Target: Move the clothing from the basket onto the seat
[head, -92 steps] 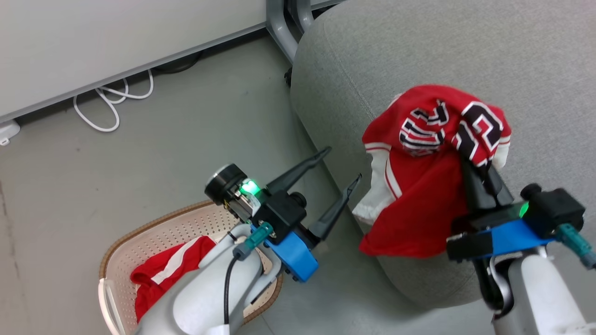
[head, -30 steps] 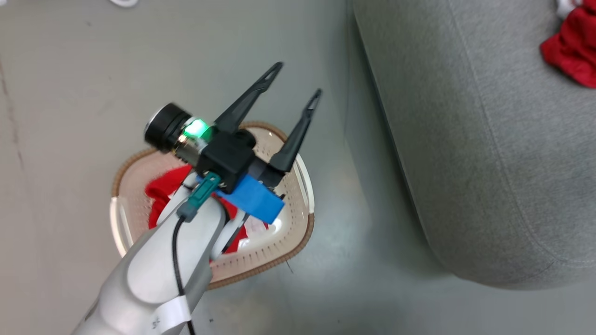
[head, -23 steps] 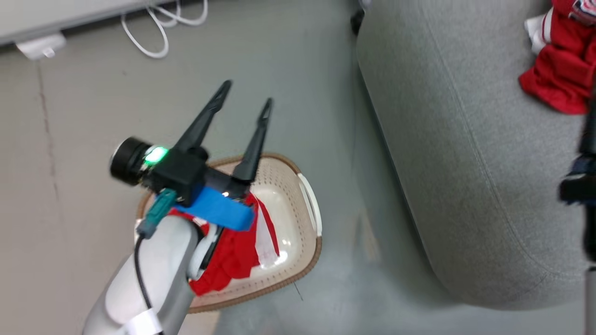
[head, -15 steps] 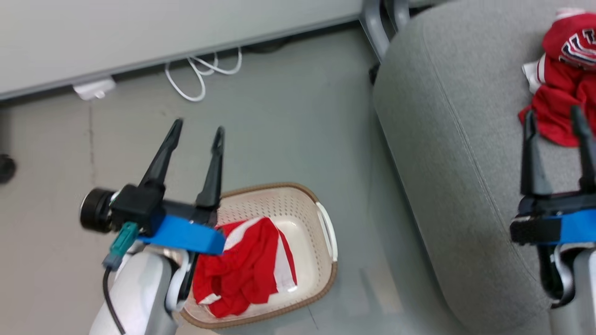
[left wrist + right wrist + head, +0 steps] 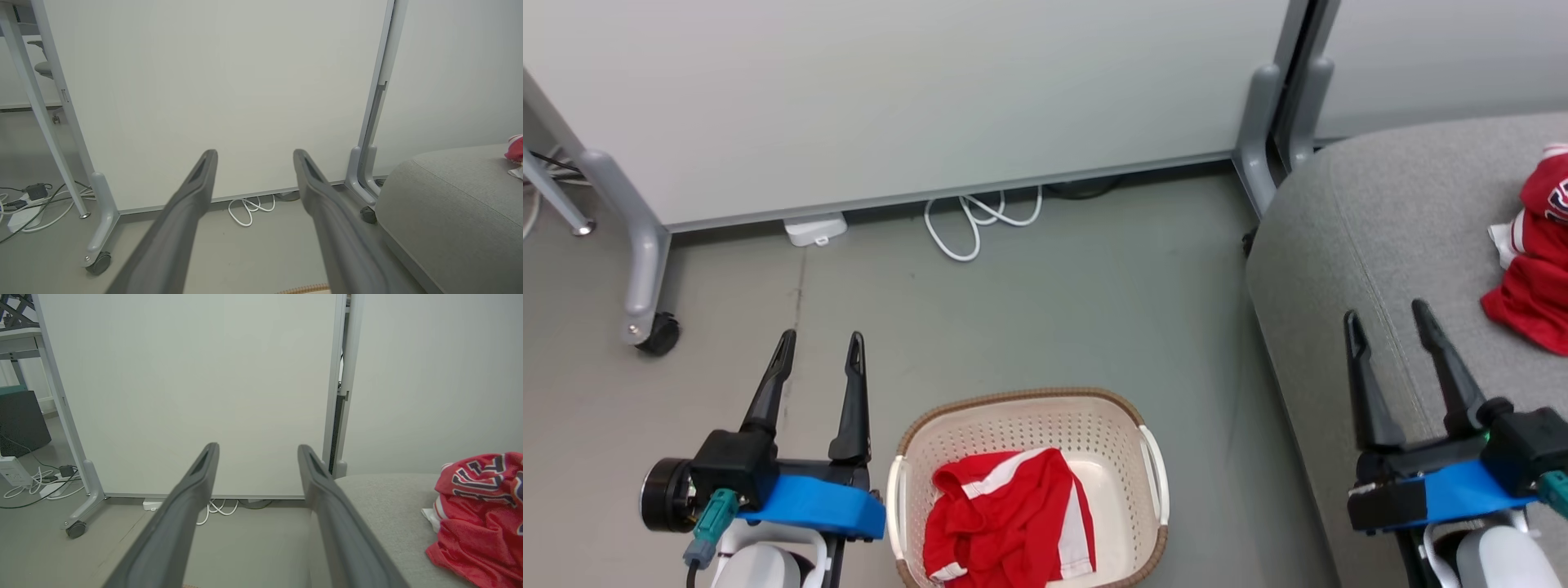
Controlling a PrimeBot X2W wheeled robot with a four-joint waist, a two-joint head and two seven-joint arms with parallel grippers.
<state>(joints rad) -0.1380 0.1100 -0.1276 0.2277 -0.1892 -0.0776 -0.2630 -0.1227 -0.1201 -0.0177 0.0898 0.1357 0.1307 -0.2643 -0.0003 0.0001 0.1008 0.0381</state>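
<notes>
Since about three seconds ago, we see that the right gripper [image 5: 1385,310] has let go of the lettered garment [image 5: 1535,261], which it was holding up above the seat [image 5: 1380,212]. That garment now lies on the seat, and the jaws are empty. The left gripper [image 5: 821,336], which was above the basket [image 5: 1029,425], now hangs beside the basket's left handle. Our head camera has swung too, so the whole picture has shifted.

The grey floor [image 5: 1045,310] runs back to a white panel [image 5: 890,98] on wheeled legs. The seat fills the right side, with its rounded edge facing the basket. In the right wrist view we see the lettered garment [image 5: 478,506] bunched in a heap on the seat [image 5: 380,498], well in from that rounded edge, lettering uppermost. The basket stands on the floor near the seat's rounded edge, with a strip of floor between them. The second garment [image 5: 1005,523] lies crumpled inside it, toward the near left corner, leaving the bottom bare on the right.

Both pairs of jaws are spread wide and hold nothing. The right gripper hovers over the seat's rounded edge. A white cable [image 5: 980,224] lies coiled on the floor at the foot of the panel.
</notes>
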